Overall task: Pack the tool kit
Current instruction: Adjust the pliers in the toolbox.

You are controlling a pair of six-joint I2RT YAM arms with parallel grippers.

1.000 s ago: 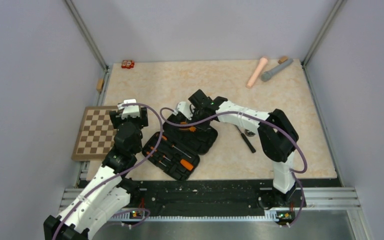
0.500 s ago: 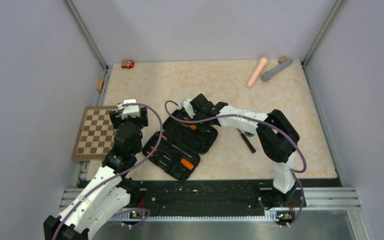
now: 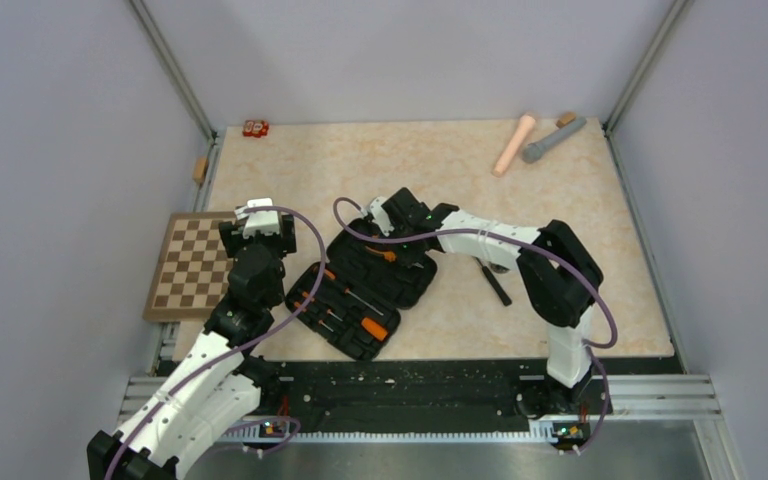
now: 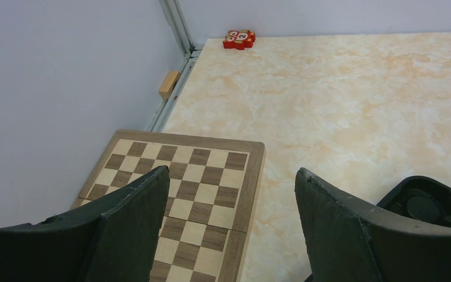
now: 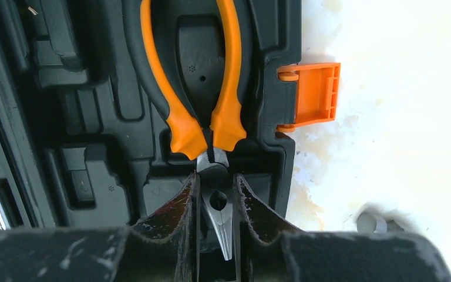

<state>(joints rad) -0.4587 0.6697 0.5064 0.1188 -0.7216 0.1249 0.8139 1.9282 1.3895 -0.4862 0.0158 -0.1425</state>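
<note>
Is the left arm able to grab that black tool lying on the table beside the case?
Probably not. The black tool lies beyond the case from the left gripper, and the right arm stretches across between, right gripper shut on the pliers.

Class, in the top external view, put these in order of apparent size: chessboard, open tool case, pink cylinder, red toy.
Largest to smallest:
1. open tool case
2. chessboard
3. pink cylinder
4. red toy
</note>
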